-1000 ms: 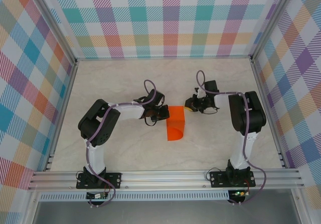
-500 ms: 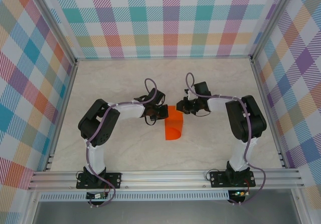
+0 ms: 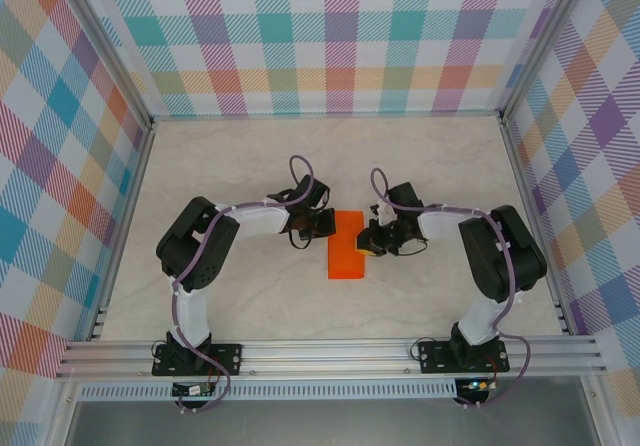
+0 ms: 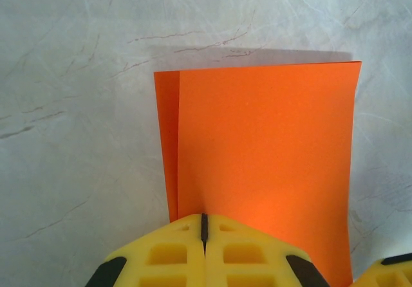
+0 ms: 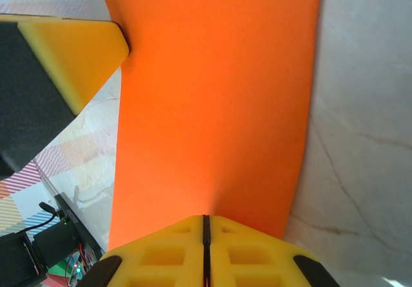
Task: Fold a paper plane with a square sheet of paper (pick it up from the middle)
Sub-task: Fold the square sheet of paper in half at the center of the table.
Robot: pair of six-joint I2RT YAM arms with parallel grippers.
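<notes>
Top external | paper (image 3: 346, 251) | pressed down by left fingers (image 3: 326, 228) and right fingers (image 3: 372, 238)

The square sheet of paper (image 3: 346, 246) is plain bright orange and folded over on itself. In the top view it reads as a rectangle, taller than wide, just right of the frame's centre, with its long sides leaning slightly clockwise from vertical. In the left wrist view it takes up the centre and right of the frame. Its two layers are not quite aligned: a narrow, slightly darker strip of the under layer shows along the left edge. The far edge is straight and the right edge bows faintly. In the right wrist view it is a broad, smooth orange band running from the top of the frame to the bottom centre, its long edges gently curved.
</notes>
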